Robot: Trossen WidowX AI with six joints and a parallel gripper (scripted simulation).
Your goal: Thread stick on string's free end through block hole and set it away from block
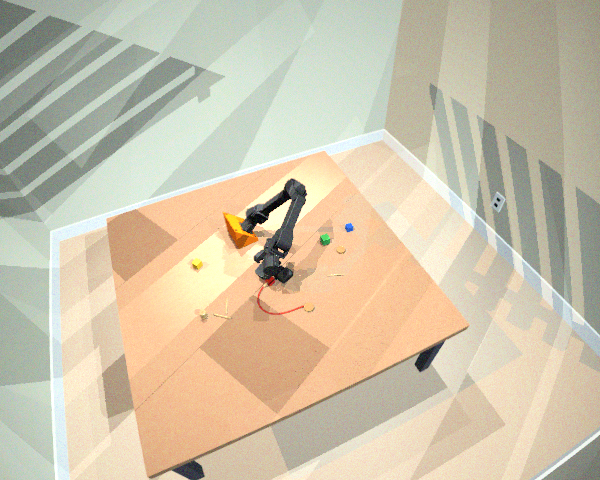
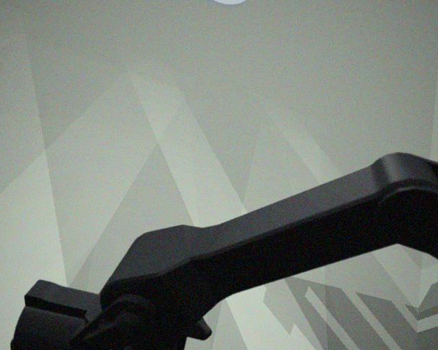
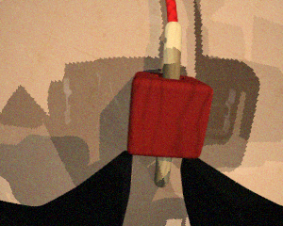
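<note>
A small red block (image 3: 171,116) (image 1: 270,281) lies on the table. The thin wooden stick (image 3: 162,175) passes through its hole; one end shows below the block and the other above it, where the red string (image 1: 277,311) joins. The string curves away to the round wooden button (image 1: 308,307). My gripper (image 3: 157,161) (image 1: 268,277) hangs low over the block, partly open. Its two dark fingers stand on either side of the stick's free end with clear gaps, and I see no contact. The exterior view shows only the arm (image 2: 249,240).
An orange wedge (image 1: 240,230) stands to the left of the arm. A yellow cube (image 1: 197,264) lies to the left; a green cube (image 1: 324,239), a blue cube (image 1: 348,226) and a second button (image 1: 340,250) lie to the right. Loose sticks (image 1: 335,274) (image 1: 221,315) lie nearby.
</note>
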